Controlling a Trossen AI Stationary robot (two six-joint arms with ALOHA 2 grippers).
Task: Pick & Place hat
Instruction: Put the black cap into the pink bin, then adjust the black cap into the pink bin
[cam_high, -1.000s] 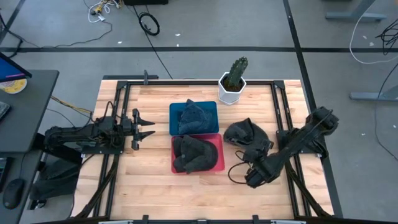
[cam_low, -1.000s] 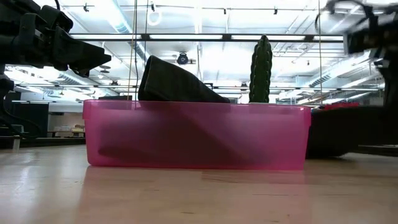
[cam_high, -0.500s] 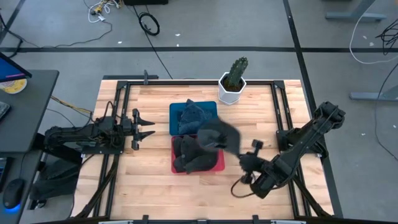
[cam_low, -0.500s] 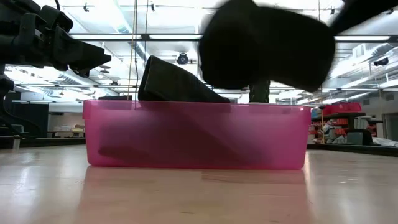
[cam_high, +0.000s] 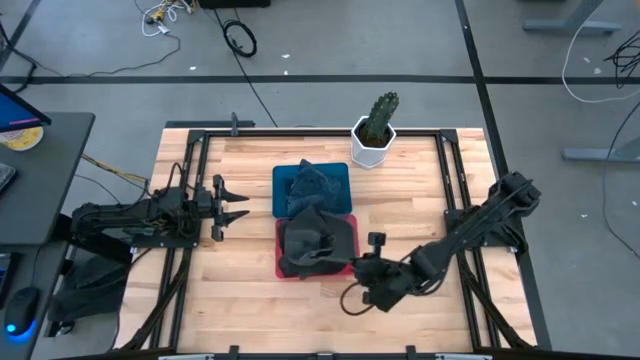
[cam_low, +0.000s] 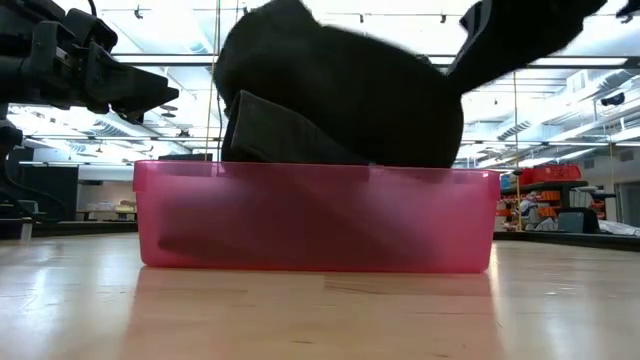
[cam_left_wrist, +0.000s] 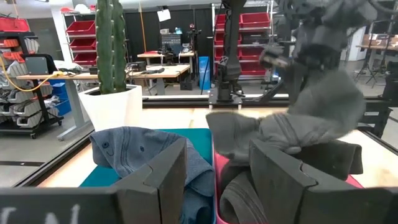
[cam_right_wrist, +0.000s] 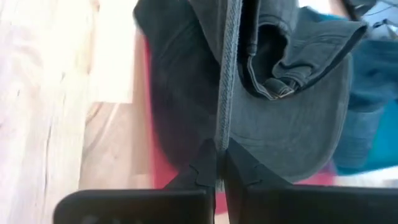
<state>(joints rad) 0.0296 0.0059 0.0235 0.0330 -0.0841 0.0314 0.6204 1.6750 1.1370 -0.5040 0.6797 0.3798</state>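
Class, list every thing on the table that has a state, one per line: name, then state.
Right gripper: shut on the dark hat, over the pink bin.
Dark hat: held, above another hat.
Pink bin: holds hats.
Blue bin: holds a blue hat.
Left gripper: open, waiting at the left side.
Cactus: upright in its pot.

The hat (cam_high: 322, 232) is a dark grey, soft cloth cap, crumpled and folded, with a stitched seam showing along its edge. It hangs over the pink bin (cam_high: 283, 268) in the middle of the tabletop (cam_high: 240, 290), its lower part touching the dark hat already lying inside. A fold of its fabric is pinched between the fingers (cam_right_wrist: 205, 167) of the right gripper (cam_right_wrist: 219, 163), which reaches in from the bin's right side. Just beyond it, the blue bin (cam_high: 282, 180) holds a blue-grey hat.
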